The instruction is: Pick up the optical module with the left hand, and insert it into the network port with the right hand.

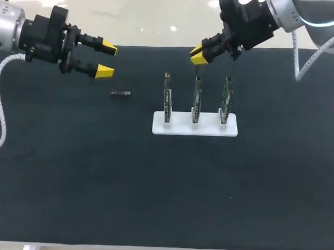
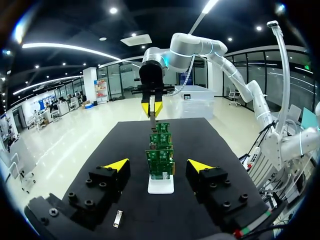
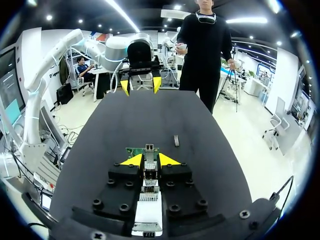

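My right gripper (image 1: pixel 198 55) hangs just above the middle one of three upright green circuit boards (image 1: pixel 196 98) and is shut on a small metal optical module (image 3: pixel 149 170), which pokes out ahead of its yellow tips. A network port (image 3: pixel 149 148) on the board's top edge sits right ahead of the held module. A second optical module (image 1: pixel 120 93) lies flat on the black mat, left of the boards. My left gripper (image 1: pixel 106 58) hovers open, up and to the left of that loose module (image 2: pixel 118 218), with nothing between its fingers.
The three boards stand in a white holder (image 1: pixel 194 127) at the middle of the black mat (image 1: pixel 154 185). From the left wrist view the boards (image 2: pixel 160 161) line up one behind another ahead of the open fingers, with my right gripper (image 2: pixel 151 107) over them.
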`<move>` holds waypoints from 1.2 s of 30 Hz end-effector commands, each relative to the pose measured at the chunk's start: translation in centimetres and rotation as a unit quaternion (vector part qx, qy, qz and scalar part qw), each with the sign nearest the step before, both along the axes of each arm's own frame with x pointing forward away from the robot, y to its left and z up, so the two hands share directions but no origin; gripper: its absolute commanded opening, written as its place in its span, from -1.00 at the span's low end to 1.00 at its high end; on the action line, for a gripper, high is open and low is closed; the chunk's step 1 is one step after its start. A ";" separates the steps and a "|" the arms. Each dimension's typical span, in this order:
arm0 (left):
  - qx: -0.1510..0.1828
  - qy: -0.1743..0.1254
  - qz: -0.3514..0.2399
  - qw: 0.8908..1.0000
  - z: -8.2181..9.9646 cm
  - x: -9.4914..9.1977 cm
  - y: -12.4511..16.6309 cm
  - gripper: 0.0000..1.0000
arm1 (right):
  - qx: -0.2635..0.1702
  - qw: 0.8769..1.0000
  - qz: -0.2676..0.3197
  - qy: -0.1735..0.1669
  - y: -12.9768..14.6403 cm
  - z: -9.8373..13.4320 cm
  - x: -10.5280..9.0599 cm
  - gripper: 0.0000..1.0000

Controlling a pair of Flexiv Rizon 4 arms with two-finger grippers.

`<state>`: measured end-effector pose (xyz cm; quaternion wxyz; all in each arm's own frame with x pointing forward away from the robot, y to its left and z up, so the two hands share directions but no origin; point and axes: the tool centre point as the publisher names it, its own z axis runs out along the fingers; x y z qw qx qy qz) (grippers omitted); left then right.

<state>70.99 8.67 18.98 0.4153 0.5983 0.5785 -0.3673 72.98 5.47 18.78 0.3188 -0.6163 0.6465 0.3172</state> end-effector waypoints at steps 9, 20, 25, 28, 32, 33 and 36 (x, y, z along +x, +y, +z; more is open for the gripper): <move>-0.001 -0.002 0.002 1.000 0.0 -0.2 0.0 1.00 | -0.001 1.000 -0.004 -0.003 -0.5 -0.2 -0.2 -1.00; -0.001 -0.002 0.002 1.000 0.0 -0.2 0.0 1.00 | 0.001 1.000 -0.006 -0.004 -0.4 -0.3 -0.4 -1.00; -0.001 -0.002 0.002 1.000 0.0 -0.2 0.0 1.00 | 0.002 1.000 -0.006 -0.005 -0.4 -0.4 -0.4 -1.00; -0.001 -0.002 0.002 1.000 0.0 -0.2 0.0 1.00 | 0.003 1.000 -0.006 -0.005 -0.4 -0.5 -0.3 -1.00; -0.001 -0.002 0.002 1.000 0.0 -0.2 0.0 1.00 | 0.003 1.000 -0.007 -0.005 -0.5 -0.6 -0.2 -1.00; -0.001 -0.002 0.002 1.000 0.0 -0.2 0.0 1.00 | 0.003 1.000 -0.007 -0.005 -0.5 -0.6 -0.2 -1.00; -0.001 -0.002 0.002 1.000 0.0 -0.2 0.0 1.00 | 0.002 1.000 -0.007 -0.004 -0.5 -0.5 -0.2 -1.00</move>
